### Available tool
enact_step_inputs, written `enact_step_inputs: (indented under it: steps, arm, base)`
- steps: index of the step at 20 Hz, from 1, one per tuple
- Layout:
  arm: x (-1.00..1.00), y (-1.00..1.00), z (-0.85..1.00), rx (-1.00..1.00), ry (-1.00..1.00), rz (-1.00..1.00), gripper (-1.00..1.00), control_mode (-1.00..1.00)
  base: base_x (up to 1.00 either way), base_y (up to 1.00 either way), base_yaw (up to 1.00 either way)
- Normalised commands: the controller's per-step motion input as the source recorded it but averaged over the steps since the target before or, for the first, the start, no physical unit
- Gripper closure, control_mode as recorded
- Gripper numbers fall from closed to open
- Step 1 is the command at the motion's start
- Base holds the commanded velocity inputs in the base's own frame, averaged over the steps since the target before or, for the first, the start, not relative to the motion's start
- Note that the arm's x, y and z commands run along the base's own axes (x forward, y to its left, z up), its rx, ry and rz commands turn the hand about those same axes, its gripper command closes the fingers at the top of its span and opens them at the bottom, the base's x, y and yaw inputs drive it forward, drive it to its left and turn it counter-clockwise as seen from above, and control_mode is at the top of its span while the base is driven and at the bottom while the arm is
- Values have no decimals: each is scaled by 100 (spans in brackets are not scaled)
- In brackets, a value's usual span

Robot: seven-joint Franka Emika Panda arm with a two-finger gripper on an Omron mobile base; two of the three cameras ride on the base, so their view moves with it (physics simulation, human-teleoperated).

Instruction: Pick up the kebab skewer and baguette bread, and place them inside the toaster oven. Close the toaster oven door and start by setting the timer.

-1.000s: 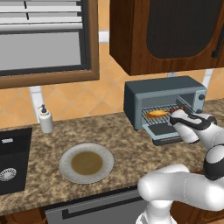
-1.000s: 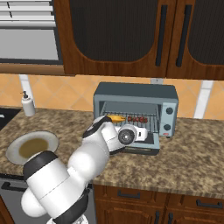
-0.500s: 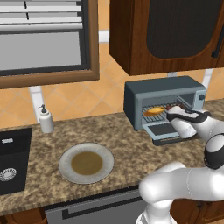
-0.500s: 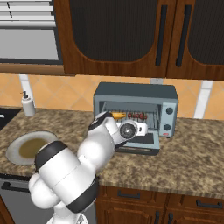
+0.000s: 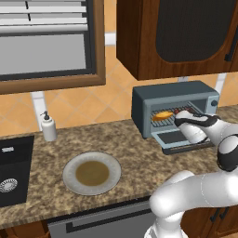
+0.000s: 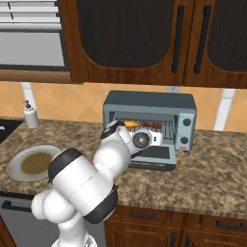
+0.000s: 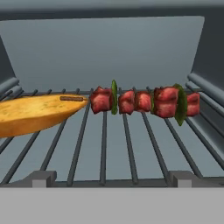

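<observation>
Inside the boxy blue-grey toaster oven (image 5: 174, 109), the golden baguette bread (image 7: 33, 113) and the red-chunked kebab skewer (image 7: 144, 101) lie touching on the wire rack (image 7: 105, 148). The glass door (image 6: 155, 155) hangs down. The pincer (image 5: 179, 116) hovers at the mouth; I can't tell its spread.

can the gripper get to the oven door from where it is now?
Probably yes. The toaster oven door hangs open and flat just below the hand, which sits at the toaster oven mouth. Nothing lies on the door; kebab skewer and baguette bread are both on the rack.
</observation>
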Motion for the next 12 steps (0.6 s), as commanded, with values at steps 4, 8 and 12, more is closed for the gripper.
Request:
enact_step_inputs:
  steps: [4, 8, 12]
  arm:
    - [14, 0, -4, 0, 0, 0, -100, -100]
    - [16, 0, -3, 0, 0, 0, -100, -100]
    - [14, 0, -4, 0, 0, 0, -100, -100]
  base:
    - [0, 0, 0]
    - [0, 0, 0]
    - [0, 0, 0]
